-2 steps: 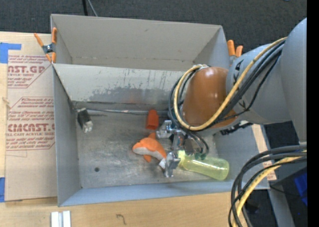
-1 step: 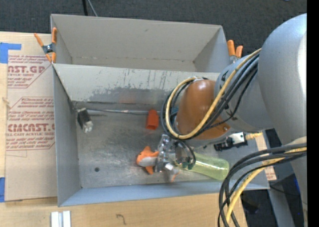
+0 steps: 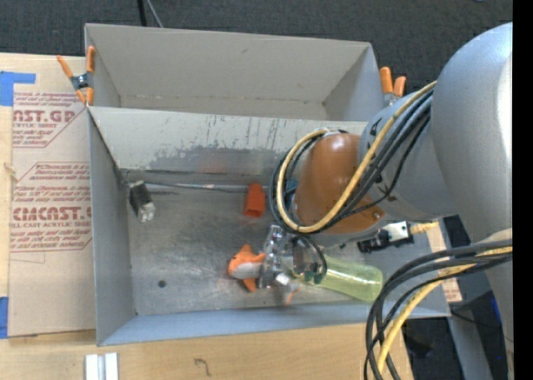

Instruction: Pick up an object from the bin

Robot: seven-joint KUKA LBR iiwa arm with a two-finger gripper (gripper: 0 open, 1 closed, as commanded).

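Bin (image 3: 112,287) interior, viewed from above, with the arm entering from the right. The tool (image 3: 283,274) is seen low at the front of the bin floor, beneath the orange wrist cover (image 3: 329,178) and its looped cables (image 3: 287,178), which hide much of it; whether it is released or clenched cannot be told. Just to its left, touching it or very nearly so, a small orange-and-white object (image 3: 243,267) is found lying on the floor, and this is judged the likeliest thing to be picked (no grasp on it can be confirmed). To the tool's right, a pale yellow-green translucent piece (image 3: 354,280) is laid along the front wall, partly under the arm. An orange cylinder (image 3: 254,200) is placed apart, nearer the back wall, and a small dark-and-grey piece (image 3: 140,201) is set well apart at the left. The low reach from above is explained by the loose spacing of the items: each can be approached without the others being disturbed. The pick is judged not yet completed, since nothing is seen lifted clear of the floor.
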